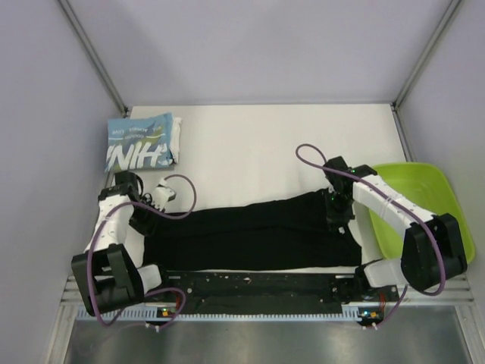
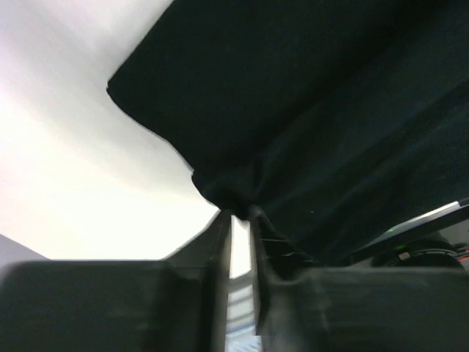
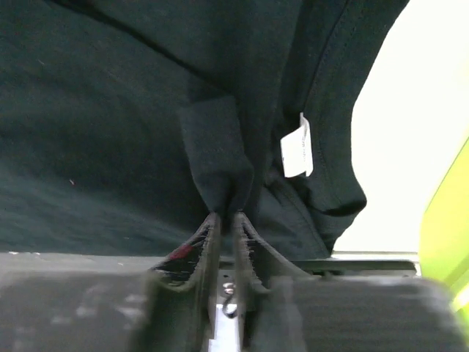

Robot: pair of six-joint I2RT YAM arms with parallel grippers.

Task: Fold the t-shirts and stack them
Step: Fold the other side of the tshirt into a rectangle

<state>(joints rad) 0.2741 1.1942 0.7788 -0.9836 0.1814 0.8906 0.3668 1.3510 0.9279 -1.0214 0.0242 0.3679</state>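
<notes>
The black t-shirt [image 1: 250, 235] lies stretched as a long band across the near half of the table. My left gripper [image 1: 144, 216] is shut on its left end; the left wrist view shows the cloth [image 2: 308, 125] pinched at the fingertips [image 2: 236, 213]. My right gripper [image 1: 339, 214] is shut on its right end; the right wrist view shows a fold of cloth [image 3: 220, 169] between the jaws, next to the white neck label [image 3: 297, 150]. The light blue t-shirt [image 1: 142, 144] with white lettering lies folded at the back left.
A lime-green tray [image 1: 424, 205] stands at the right edge, under my right arm. The white table top [image 1: 258, 144] lies behind the black shirt. Grey walls close in the back and sides. A black rail [image 1: 258, 284] runs along the near edge.
</notes>
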